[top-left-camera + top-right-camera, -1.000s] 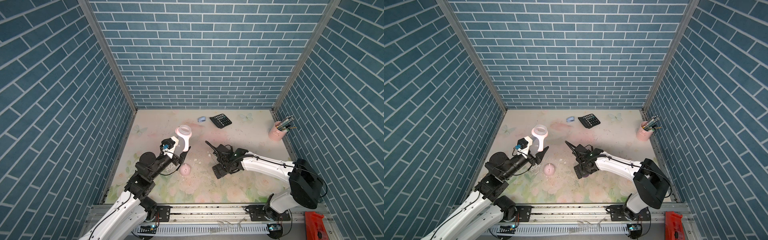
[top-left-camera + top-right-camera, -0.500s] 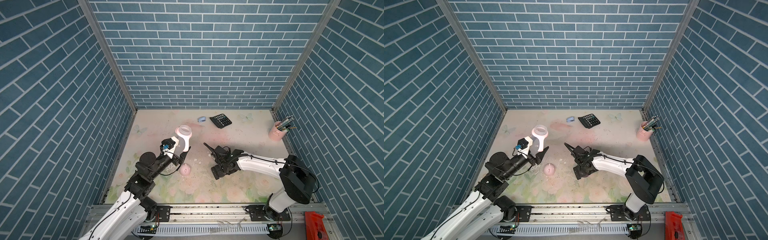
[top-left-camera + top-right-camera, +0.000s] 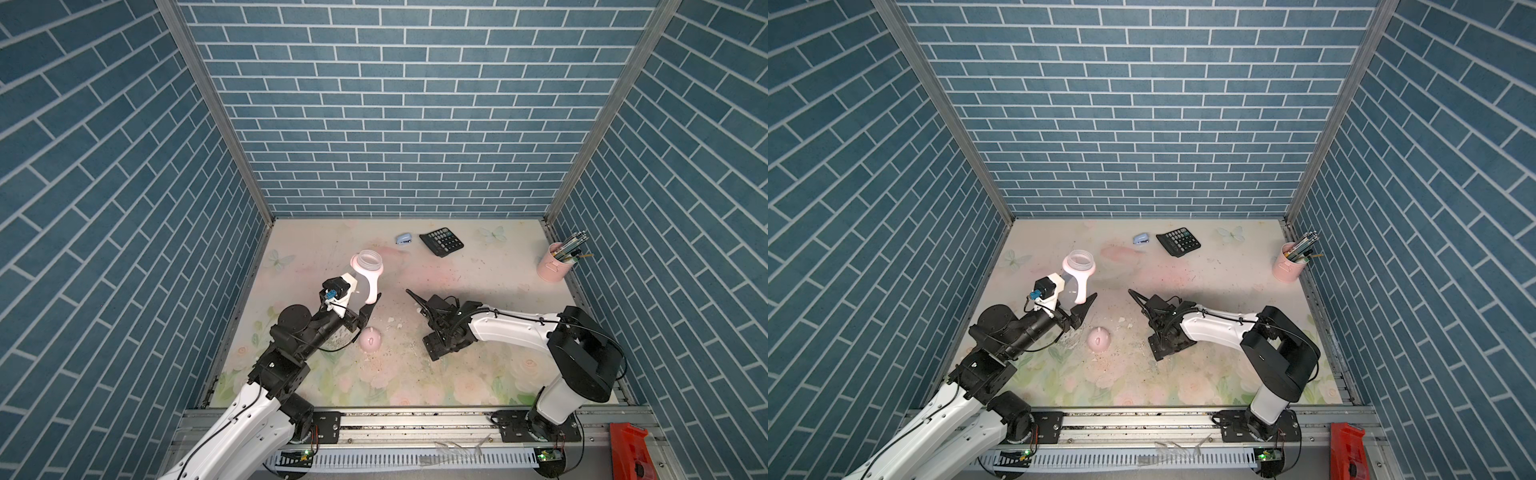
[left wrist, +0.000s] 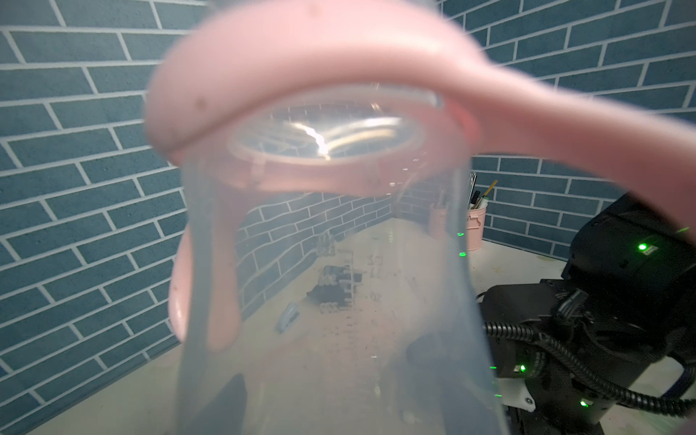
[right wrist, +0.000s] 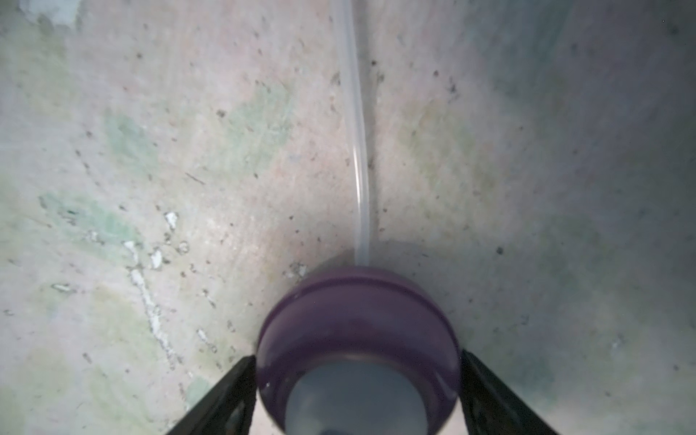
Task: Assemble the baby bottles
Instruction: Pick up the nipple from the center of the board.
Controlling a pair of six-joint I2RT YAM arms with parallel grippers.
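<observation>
Clamped upright in left claw [image 3: 362, 300] above bench [image 3: 478, 282] — clear bottle body [image 3: 360, 285], pink ring [image 3: 353, 262] on. Flanked by right claw [image 5: 357, 380] on bench — purple collar [image 5: 357, 312]; grip unclear. Squeeze collar's sides evenly, keep it level, thread trailing straw [image 5: 356, 150] into neck first

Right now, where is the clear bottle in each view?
Both top views: clear bottle left of centre, held tilted.
Left wrist: fills the middle, close up.
Right wrist: not in it.
Shared landmark: pink pen cup by the right wall, in every view but right wrist.
</observation>
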